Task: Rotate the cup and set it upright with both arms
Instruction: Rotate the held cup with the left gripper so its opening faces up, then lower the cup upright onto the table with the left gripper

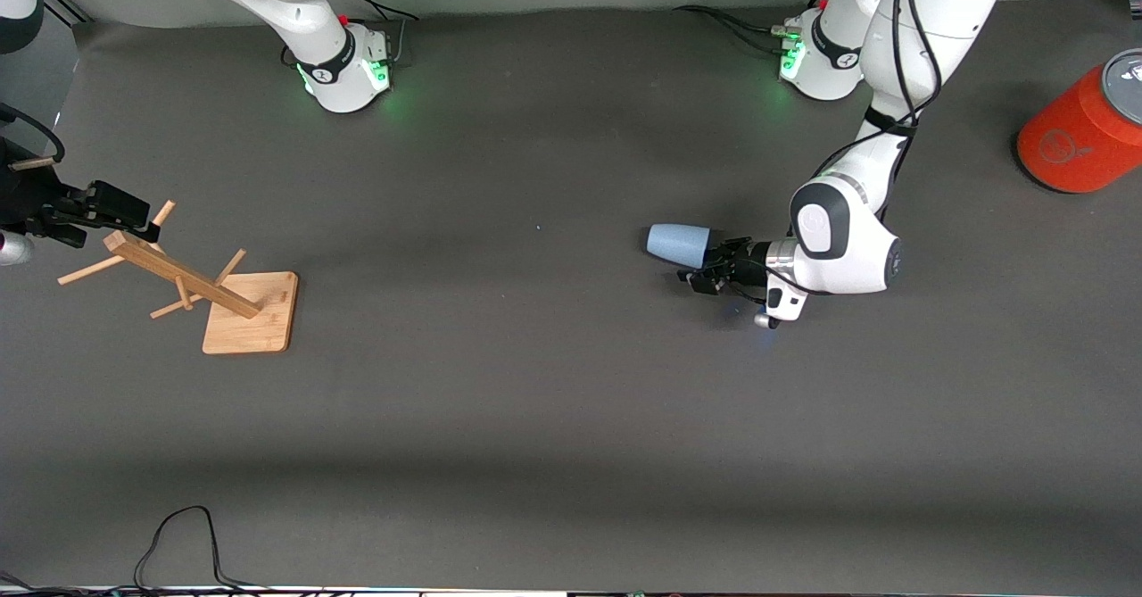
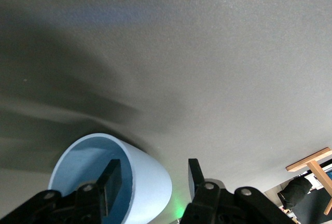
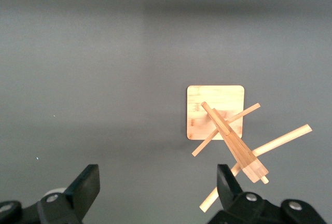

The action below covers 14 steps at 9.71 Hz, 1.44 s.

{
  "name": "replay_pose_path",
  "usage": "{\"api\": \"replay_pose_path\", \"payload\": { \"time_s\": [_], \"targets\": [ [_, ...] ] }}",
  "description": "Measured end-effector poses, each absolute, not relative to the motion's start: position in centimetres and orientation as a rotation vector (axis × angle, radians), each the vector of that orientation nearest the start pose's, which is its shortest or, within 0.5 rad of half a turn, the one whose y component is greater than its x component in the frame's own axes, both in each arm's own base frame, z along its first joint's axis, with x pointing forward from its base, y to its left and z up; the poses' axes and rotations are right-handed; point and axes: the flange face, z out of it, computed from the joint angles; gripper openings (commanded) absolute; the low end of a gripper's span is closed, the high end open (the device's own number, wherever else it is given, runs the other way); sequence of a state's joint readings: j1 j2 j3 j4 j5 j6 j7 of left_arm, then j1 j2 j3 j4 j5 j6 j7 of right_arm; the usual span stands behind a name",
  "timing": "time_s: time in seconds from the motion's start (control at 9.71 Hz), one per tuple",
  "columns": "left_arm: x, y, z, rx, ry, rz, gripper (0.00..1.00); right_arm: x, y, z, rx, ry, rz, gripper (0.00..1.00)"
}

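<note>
- Lying on its side on dark grey counter [image 1: 535, 418]: small pale blue tapered plastic cup [image 1: 678, 244], toward left arm's end, open mouth facing left claw [image 1: 711, 269].
- Straddling cup rim w/ left claw: one finger [image 2: 110, 185] inside mouth, other outside wall; jaws partway in, gap visible on outer side, not clamped yet.
- Hovering w/ right claw [image 3: 158, 185] above light wooden peg rack w/ square base [image 1: 250, 311] at right arm's end; released, fingers wide, nothing between; arm waiting.
- Standing at counter edge near left arm's base: large orange-red cylinder canister w/ grey lid [image 1: 1084, 128], well apart from cup.
</note>
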State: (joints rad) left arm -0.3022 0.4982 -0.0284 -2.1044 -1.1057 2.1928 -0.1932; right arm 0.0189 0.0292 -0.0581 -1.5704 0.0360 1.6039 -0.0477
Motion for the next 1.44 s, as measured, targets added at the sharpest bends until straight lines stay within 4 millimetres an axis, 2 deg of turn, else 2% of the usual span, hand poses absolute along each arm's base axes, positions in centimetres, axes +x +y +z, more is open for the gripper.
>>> {"api": "replay_pose_path", "payload": {
  "time_s": [0.1,0.31,0.51,0.72,1.03,1.13,1.44],
  "targets": [
    [50.6,-20.9,16.1,2.260,0.873,-0.697,0.00,56.6,-1.8,61.1,-3.107,-0.011,-0.009,1.00],
    [50.6,-21.1,16.2,2.259,0.864,-0.693,0.00,56.6,-1.8,61.1,-3.107,-0.011,-0.008,1.00],
    [51.3,-21.4,17.5,2.293,0.798,-0.640,0.00,56.6,-1.8,61.1,-3.107,-0.012,-0.008,1.00],
    [52.5,-22.2,21.5,2.445,0.654,-0.465,0.00,56.6,-1.8,61.1,-3.107,-0.012,-0.007,1.00],
    [54.0,-24.2,30.0,2.740,0.406,-0.163,0.00,56.6,-1.8,61.1,-3.107,-0.011,-0.007,1.00],
    [54.3,-25.7,32.6,2.828,0.352,-0.069,0.00,56.6,-1.8,61.1,-3.107,-0.011,-0.007,1.00],
    [53.7,-33.1,38.7,2.962,0.213,0.209,0.00,56.6,-1.8,61.1,-3.107,-0.011,-0.006,1.00]
  ]
}}
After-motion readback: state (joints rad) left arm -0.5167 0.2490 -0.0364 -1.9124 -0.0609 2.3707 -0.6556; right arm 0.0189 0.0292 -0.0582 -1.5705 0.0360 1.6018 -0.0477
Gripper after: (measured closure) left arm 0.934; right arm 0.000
